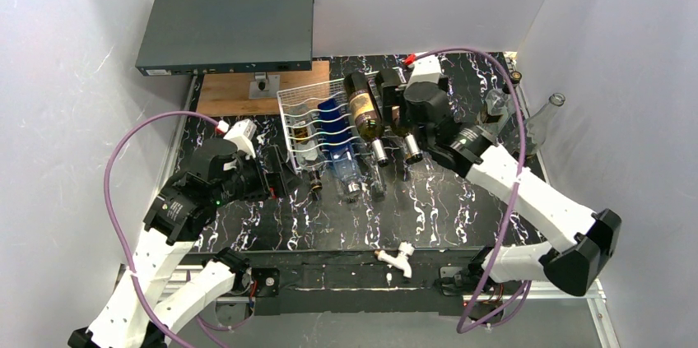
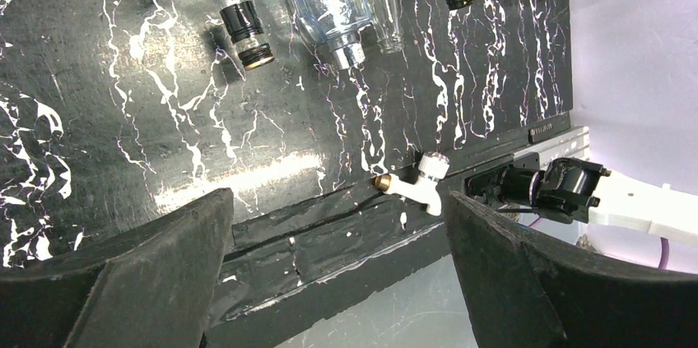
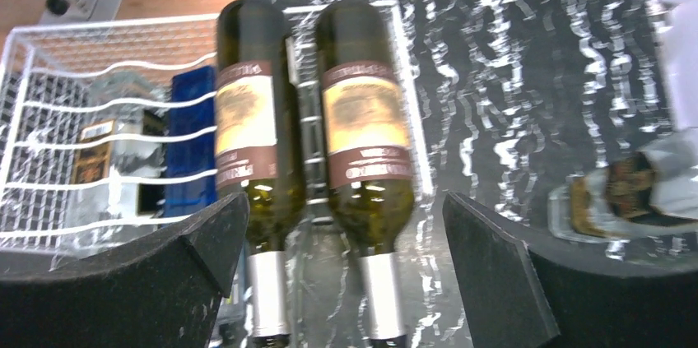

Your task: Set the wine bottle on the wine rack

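The white wire wine rack (image 1: pixel 306 109) (image 3: pixel 90 109) lies mid-table with a blue bottle (image 1: pixel 333 115) and clear bottles in its slots. Two dark green wine bottles with brown labels lie side by side at its right end. The left one (image 1: pixel 363 109) (image 3: pixel 249 118) rests in a slot. The right one (image 3: pixel 363 118) lies just inside the rack's right edge wire, its silver neck (image 1: pixel 411 149) pointing toward me. My right gripper (image 1: pixel 409 109) (image 3: pixel 346 270) hovers above this pair, open, holding nothing. My left gripper (image 1: pixel 281 171) (image 2: pixel 337 274) is open near the rack's front left corner, facing the table's near edge.
A dark grey flat box (image 1: pixel 226 27) stands at the back left over a wooden board (image 1: pixel 239 93). Clear empty bottles (image 1: pixel 543 118) (image 3: pixel 625 192) sit by the right wall. A small white tap (image 1: pixel 401 257) (image 2: pixel 416 183) lies at the front edge. Bottle necks (image 2: pixel 247 31) stick out of the rack's front.
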You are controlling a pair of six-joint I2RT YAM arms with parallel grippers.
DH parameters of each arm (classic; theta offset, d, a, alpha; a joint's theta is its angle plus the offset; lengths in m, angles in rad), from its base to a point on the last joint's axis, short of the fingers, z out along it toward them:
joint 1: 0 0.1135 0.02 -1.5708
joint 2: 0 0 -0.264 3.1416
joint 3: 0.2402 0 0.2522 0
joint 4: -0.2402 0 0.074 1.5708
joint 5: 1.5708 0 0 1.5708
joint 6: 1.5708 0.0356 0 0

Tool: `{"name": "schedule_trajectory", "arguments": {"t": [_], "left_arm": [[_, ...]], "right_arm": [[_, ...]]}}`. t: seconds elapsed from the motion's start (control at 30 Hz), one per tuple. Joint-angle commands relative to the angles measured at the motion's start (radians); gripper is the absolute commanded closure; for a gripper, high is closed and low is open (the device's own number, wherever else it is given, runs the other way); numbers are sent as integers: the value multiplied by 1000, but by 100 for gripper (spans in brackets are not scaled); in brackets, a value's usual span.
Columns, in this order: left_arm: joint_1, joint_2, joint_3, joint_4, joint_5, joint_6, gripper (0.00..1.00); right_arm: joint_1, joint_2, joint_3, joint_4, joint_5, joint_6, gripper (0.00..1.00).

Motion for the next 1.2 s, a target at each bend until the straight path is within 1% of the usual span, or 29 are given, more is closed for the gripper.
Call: {"name": "schedule_trajectory", "arguments": {"t": [0.0, 0.1, 0.2, 0.33, 0.53, 0.63, 0.73, 0.83, 1.03, 1.17], "left_arm": [[-2, 5, 36, 5, 21, 12, 1], [-3, 4, 36, 12, 15, 14, 1], [-2, 10, 40, 14, 19, 11, 1], [-2, 22, 57, 14, 25, 23, 1], [-2, 30, 69, 13, 41, 20, 1], [-3, 20, 70, 7, 28, 25, 0], [-2, 10, 65, -2, 24, 22, 1], [-3, 5, 68, -7, 24, 25, 1], [-2, 3, 75, -16, 7, 25, 1], [-3, 12, 80, -16, 13, 35, 1]], "right_arm": [[-36, -71, 52, -47, 165, -106, 2], [-95, -79, 65, -55, 202, -136, 2], [-218, -54, 123, -113, 227, -93, 2], [-367, -35, 164, -122, 187, -45, 2], [-519, 22, 183, -106, 151, 1, 2], [-569, 53, 179, -77, 118, 1, 2], [-615, 85, 197, -89, 110, 16, 2], [-662, 86, 181, -70, 83, 26, 2], [-712, 104, 163, -43, 51, 31, 2], [-751, 132, 166, -16, -19, 40, 2]]}}
